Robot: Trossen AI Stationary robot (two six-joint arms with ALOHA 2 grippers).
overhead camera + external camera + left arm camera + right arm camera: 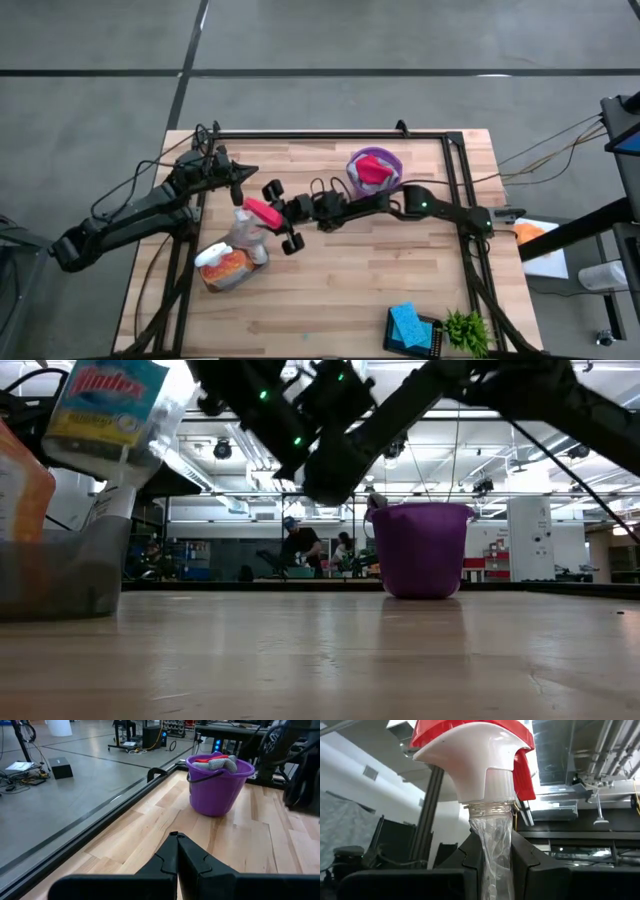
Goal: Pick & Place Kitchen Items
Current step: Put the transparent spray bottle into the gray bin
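The clear spray bottle (492,820) with a red and white trigger top is up off the tabletop (380,280), near the left side. The right pincer (495,855) squeezes its thin neck. Below it lie the orange spray bottle (225,268) and a grey bin (60,570). The left pincer (177,852) is clenched, empty, facing the purple bucket (217,782).

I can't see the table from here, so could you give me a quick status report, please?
Right gripper shut on clear spray bottle neck, left side of table. Left gripper shut, empty, waiting at left edge. Purple bucket holds cloths. Nothing blocking.
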